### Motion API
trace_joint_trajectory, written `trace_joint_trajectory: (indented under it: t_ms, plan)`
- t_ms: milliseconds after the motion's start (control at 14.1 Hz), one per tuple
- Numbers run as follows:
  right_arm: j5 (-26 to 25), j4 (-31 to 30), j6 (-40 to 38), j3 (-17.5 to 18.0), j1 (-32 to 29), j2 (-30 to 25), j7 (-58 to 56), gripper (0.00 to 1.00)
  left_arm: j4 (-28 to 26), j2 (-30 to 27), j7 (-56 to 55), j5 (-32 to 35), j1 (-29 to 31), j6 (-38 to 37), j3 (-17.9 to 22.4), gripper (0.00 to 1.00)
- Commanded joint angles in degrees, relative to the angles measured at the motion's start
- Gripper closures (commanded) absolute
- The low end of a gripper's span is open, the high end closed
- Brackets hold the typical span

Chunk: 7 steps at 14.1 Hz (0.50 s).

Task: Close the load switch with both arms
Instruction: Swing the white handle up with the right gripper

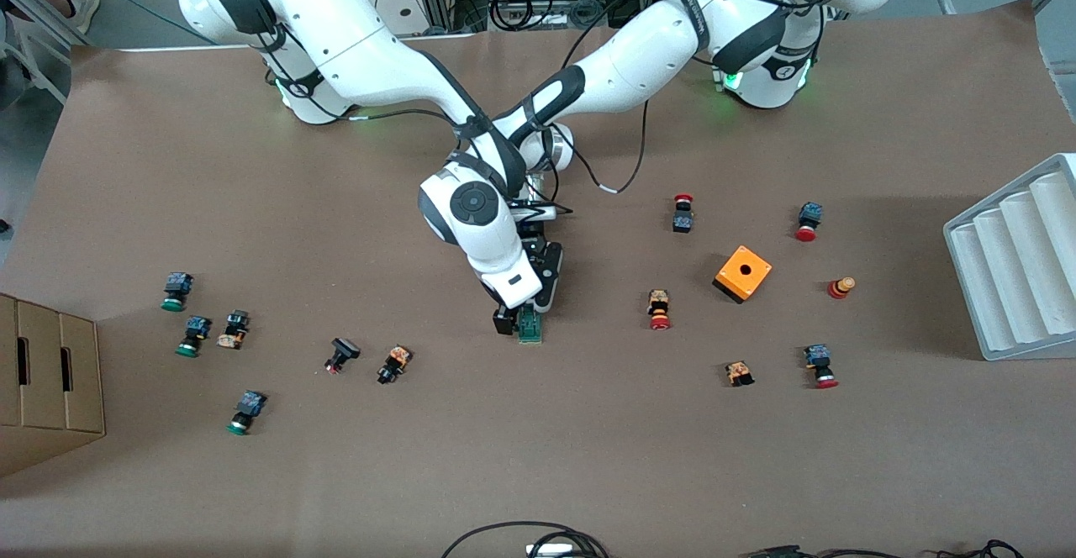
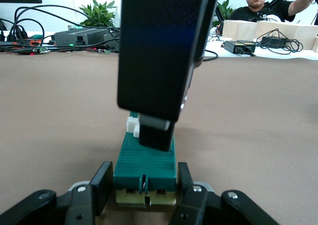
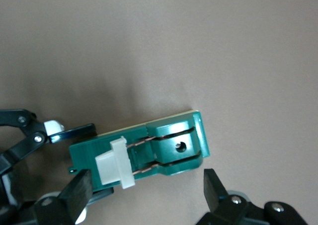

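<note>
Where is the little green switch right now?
The load switch lies on the brown table near its middle, clamped by the left gripper, with the open right gripper right over it. The nearest button sits toward the right arm's end.

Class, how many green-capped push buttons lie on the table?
3, all toward the right arm's end: farthest button, middle button, nearest button, ordered from the front camera. Others may be hidden.

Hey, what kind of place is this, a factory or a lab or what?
Probably a robotics lab bench rather than a factory: two white arms share a brown-covered table scattered with push buttons, and the left wrist view shows cabled electronics and a seated person.
</note>
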Motion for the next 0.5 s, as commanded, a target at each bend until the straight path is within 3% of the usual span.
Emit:
trace_joint_trajectory:
  t_ms: [0,426]
  plan:
    - [-0.68,1.31,1.2,-0.96,0.99,1.46,1.41,0.0,1.13,0.76,-1.11,0.61,-1.1,-1.16,0.6,0.39]
    - [-0.59,1.31,1.55,-0.96,0.99,1.55,1.41,0.0,1.04,0.76,-1.11,0.61,-1.1,-1.16,0.6,0.39]
